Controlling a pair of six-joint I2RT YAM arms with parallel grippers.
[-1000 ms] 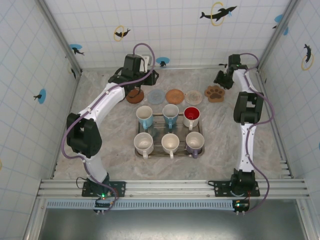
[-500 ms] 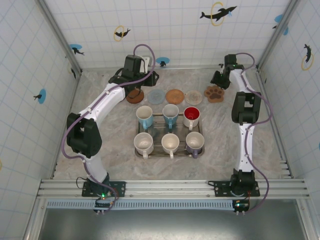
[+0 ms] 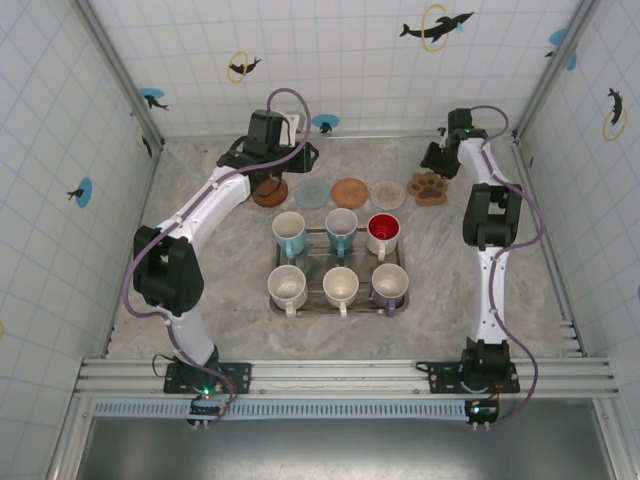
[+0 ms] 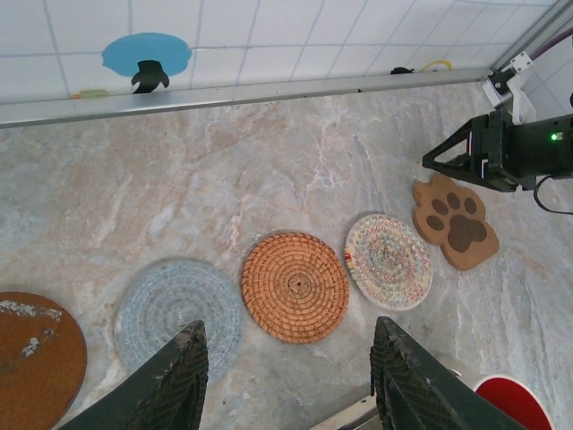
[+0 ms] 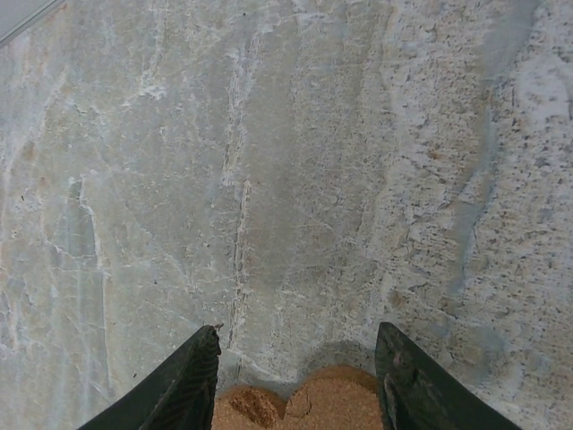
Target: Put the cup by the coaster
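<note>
Several cups stand on a metal tray (image 3: 314, 262), among them a red-lined one (image 3: 383, 233) and a blue one (image 3: 290, 232). Behind the tray lies a row of coasters: brown (image 3: 269, 192), grey-blue (image 3: 311, 192), orange woven (image 3: 350, 190), multicoloured (image 3: 387, 194) and paw-shaped (image 3: 430, 187). My left gripper (image 4: 291, 376) hangs open and empty above the grey-blue coaster, with the red cup's rim (image 4: 506, 403) at the lower right. My right gripper (image 5: 300, 376) is open and empty, just over the far edge of the paw coaster (image 5: 304, 403).
Tiled walls close in the back and both sides, with a metal rail along the back edge (image 4: 269, 90). The right arm's wrist (image 4: 501, 152) sits just behind the paw coaster (image 4: 454, 222). Bare marble lies left of the tray (image 3: 210, 270) and right of it (image 3: 440, 270).
The right wrist has shifted slightly back and to the left near the paw coaster. The left arm and the cups have not moved.
</note>
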